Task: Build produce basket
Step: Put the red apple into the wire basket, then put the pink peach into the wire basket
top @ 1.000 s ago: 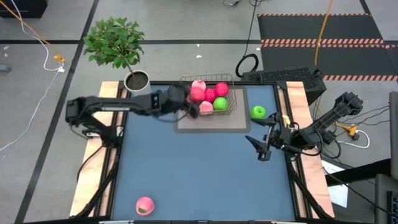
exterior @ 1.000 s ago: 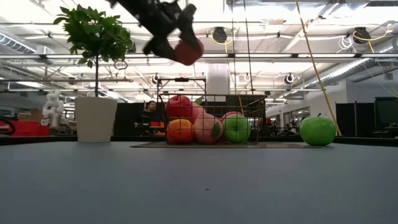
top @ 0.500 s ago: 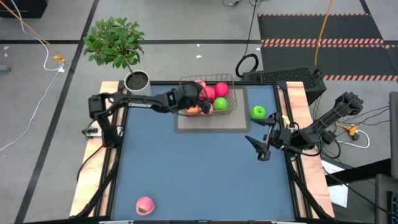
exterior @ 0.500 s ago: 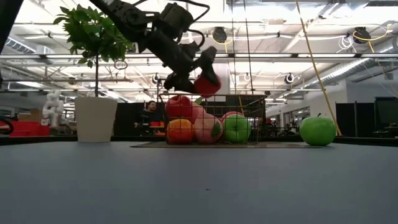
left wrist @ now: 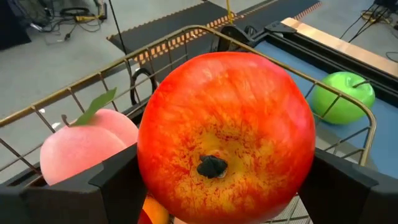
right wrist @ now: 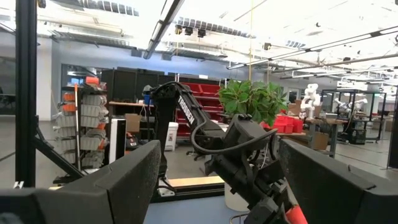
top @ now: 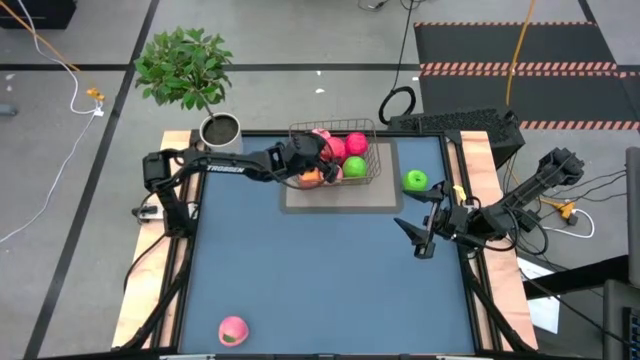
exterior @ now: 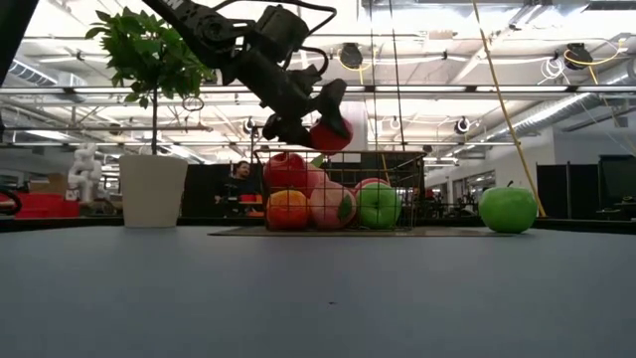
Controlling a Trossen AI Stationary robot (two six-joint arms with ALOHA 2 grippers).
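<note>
The wire basket (top: 372,126) stands on a grey mat at the table's far middle. It holds several fruits, among them a pink peach (left wrist: 87,146) and a green apple (exterior: 378,206). My left gripper (top: 318,160) reaches over the basket's left part, shut on a red apple (exterior: 330,134) just above the basket's rim (exterior: 338,153). A green apple (top: 415,180) rests on the table right of the basket. A pink peach (top: 232,330) lies near the front left. My right gripper (top: 418,238) hangs open at the right, raised, with nothing between its fingers. My left gripper pinches the red apple's two opposite sides (left wrist: 146,168) between its two fingers (left wrist: 115,183). The apple's dark end (left wrist: 213,165) faces back toward the wrist. The fingers come slanting down from the table's left. The apple is lifted clear, over the fruits in the basket.
A leafy plant (top: 185,65) in a grey pot (top: 220,130) stands at the table's far left corner, close to my left arm. Wooden rails (top: 480,190) border the table's left and right sides. Bare blue tabletop (top: 320,280) spreads between the basket and the front edge.
My left gripper has carried the red apple toward the table's right edge and down, from left of and above the basket to just over its rim. It has kept still there for the last half second. The apple stays in its hold.
</note>
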